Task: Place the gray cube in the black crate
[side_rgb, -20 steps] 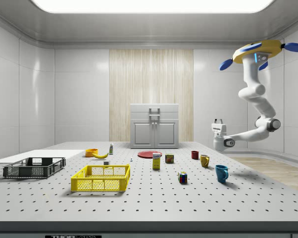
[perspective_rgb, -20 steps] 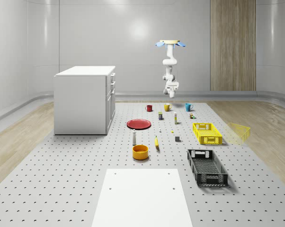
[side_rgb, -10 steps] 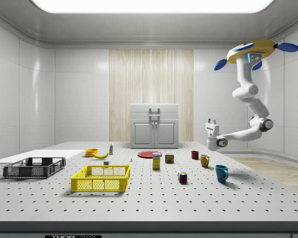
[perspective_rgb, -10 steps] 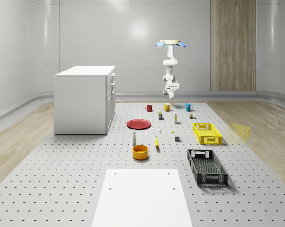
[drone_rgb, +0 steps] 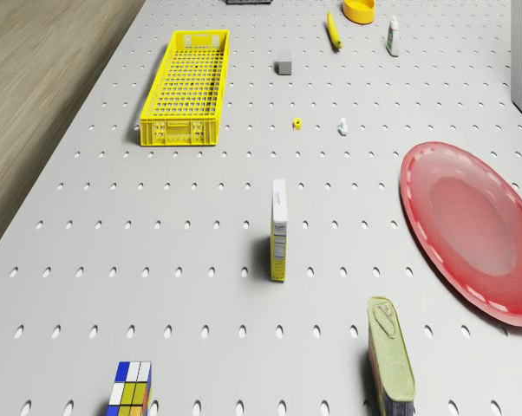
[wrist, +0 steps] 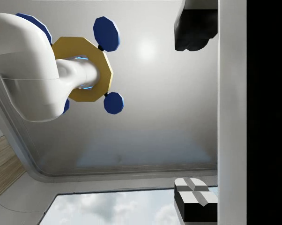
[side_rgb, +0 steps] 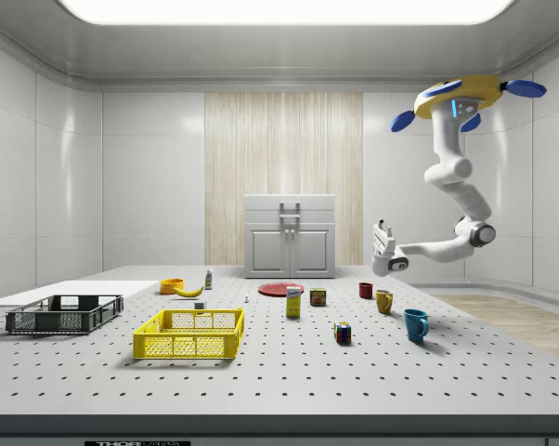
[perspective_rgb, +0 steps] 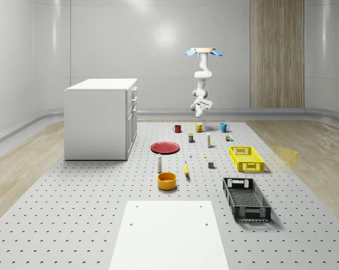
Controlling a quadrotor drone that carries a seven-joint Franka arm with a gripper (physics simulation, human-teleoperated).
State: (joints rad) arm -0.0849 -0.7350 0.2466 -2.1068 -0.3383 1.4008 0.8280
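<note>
The gray cube (perspective_rgb: 211,165) (drone_rgb: 284,65) is small and sits on the perforated table between the banana and the yellow crate. Nearer the front, toward the whole-scene view's right, stands the black crate (perspective_rgb: 246,198) (side_rgb: 64,314). The drone (perspective_rgb: 203,52) (side_rgb: 465,93) hovers high over the table's far end, above the mugs. Its arm hangs down and bends, and the gripper (side_rgb: 382,229) (perspective_rgb: 206,103) points upward, far from the cube. In the wrist view the gripper (wrist: 195,115) is open, its fingertips (wrist: 193,28) wide apart with nothing between them, and the drone body (wrist: 82,70) is overhead.
A yellow crate (perspective_rgb: 246,158) (drone_rgb: 187,85) stands just beyond the black one. A red plate (perspective_rgb: 165,147) (drone_rgb: 473,225), a small box (drone_rgb: 279,229), a can (drone_rgb: 391,360), a colour cube (drone_rgb: 131,386), several mugs (side_rgb: 415,324), a banana (perspective_rgb: 186,169) and an orange bowl (perspective_rgb: 166,180) dot the table. A white cabinet (perspective_rgb: 101,117) stands at the whole-scene view's left.
The drone has drifted toward the side view's left. The arm has swung with it, and the gripper has tilted from upright to leaning up and left.
</note>
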